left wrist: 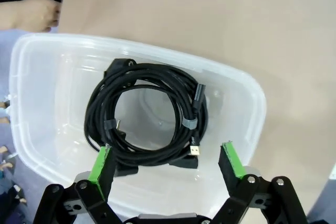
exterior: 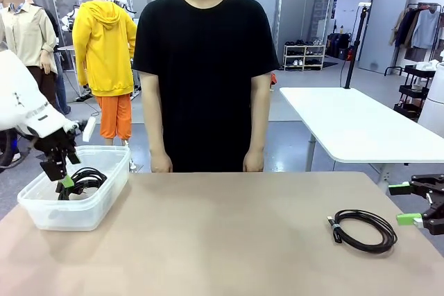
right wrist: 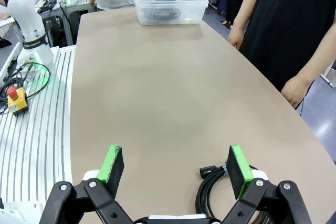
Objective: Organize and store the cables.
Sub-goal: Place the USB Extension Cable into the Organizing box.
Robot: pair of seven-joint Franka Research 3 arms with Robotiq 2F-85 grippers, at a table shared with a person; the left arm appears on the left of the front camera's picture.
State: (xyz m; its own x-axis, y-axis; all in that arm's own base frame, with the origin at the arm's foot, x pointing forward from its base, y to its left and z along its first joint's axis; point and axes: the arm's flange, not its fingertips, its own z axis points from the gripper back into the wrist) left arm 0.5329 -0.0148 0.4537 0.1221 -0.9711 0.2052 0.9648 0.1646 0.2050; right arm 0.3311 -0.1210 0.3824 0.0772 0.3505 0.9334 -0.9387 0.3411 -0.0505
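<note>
- A clear plastic box [exterior: 73,202] is seen on the left side of the tan counter [exterior: 222,240].
- Black cables [left wrist: 147,116] wound in round loops are seen lying inside the box, on its bottom.
- The left pincer [exterior: 61,175] is held over the box, just above the coils. Its green pads [left wrist: 100,163] are spread wide, and nothing is gripped between them.
- A person in a black shirt [exterior: 205,67] is seen standing at the far side of the counter, with both hands hanging down by the edge.
- One more coiled black cable [exterior: 362,230] is seen lying flat on the counter at the right, well apart from the box.
- The right pincer [exterior: 416,202] is held just beside that coil, at the right edge. Its pads are spread wide too, and nothing is held.
</note>
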